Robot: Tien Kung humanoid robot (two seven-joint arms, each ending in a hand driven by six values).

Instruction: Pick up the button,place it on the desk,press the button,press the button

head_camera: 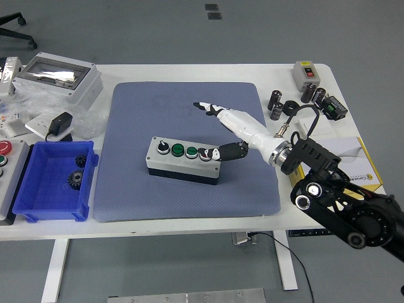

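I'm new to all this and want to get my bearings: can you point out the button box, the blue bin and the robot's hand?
Button box point(183, 165): head view, on its grey front.
Blue bin point(24, 211): head view, on its near rim.
Right hand point(235, 123): head view, on its white back.

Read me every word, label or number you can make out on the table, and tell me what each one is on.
None can be read with certainty.
Yellow and white box: dark print along its front edge, too small to read.
Control box: no legible labels by its buttons.
Small grey switch box: markings too blurred.
Grey enclosure: only glare on its clear lid.
The right hand carries no visible text.
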